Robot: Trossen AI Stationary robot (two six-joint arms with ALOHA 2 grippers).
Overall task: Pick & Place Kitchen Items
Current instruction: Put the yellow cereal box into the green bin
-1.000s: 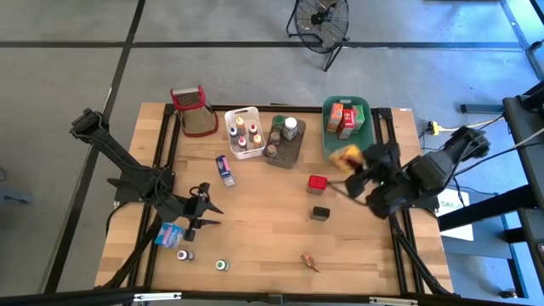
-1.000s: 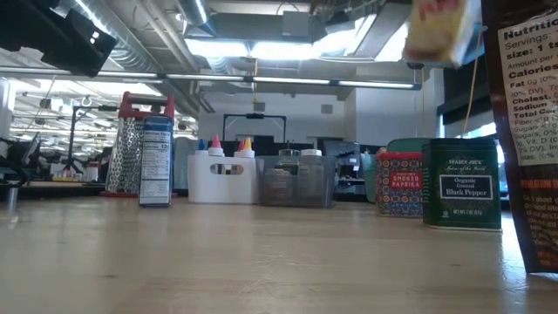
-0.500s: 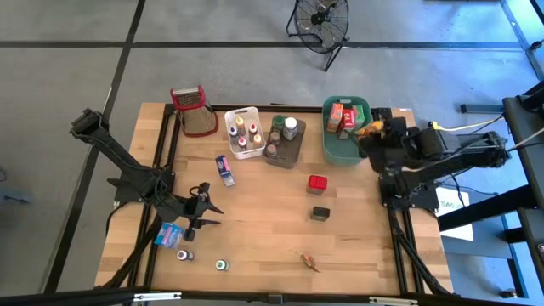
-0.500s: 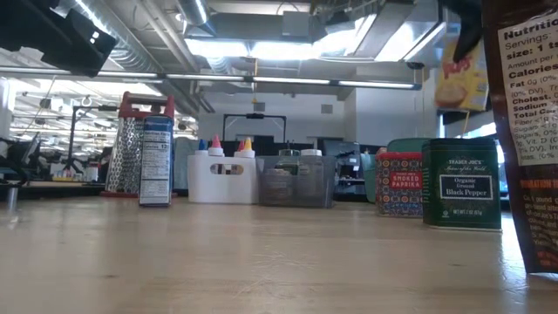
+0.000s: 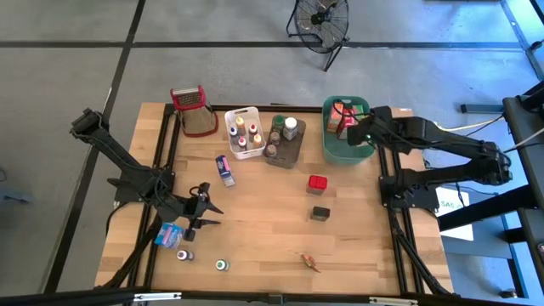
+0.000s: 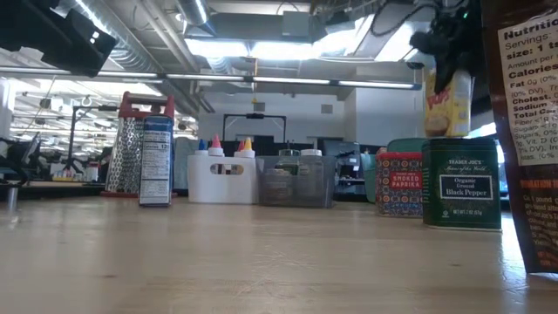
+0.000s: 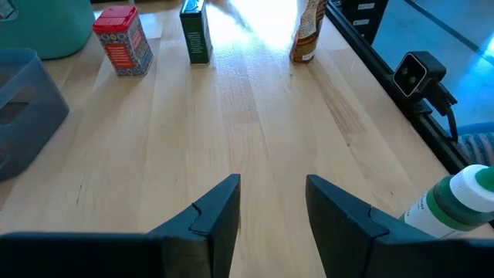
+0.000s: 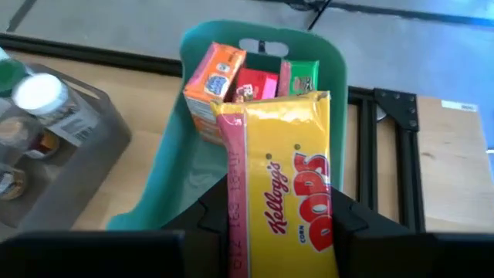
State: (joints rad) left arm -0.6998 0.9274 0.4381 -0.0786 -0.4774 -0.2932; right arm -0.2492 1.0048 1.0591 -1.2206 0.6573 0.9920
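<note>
Right fingers (image 8: pixel 270 224): clamped on the flat sides of a yellow cereal box (image 8: pixel 289 193), which stands upright between them, its top end pointing away from the wrist
Box position: hanging over the near part of the green tub (image 8: pixel 174 185) – orange, red and green small boxes (image 8: pixel 251 77) stand packed at the far wall, just beyond the held one
How it handles: judged light, thin card, stiff along its edges but easy to dent on the broad faces; a gentle squeeze low on the body looks right, and it should drop in without bouncing much
Since a second ago: the right arm has swung the box from over the open table, near the red tin (image 5: pixel 317 182), across to above the tub; the box also turned from tilted to upright
Left fingers (image 7: pixel 272 205): apart, nothing between them, well above bare table (image 7: pixel 255 131); a green-capped bottle (image 7: pixel 451 202) lies off to one side
Left arm since then: unmoved
</note>
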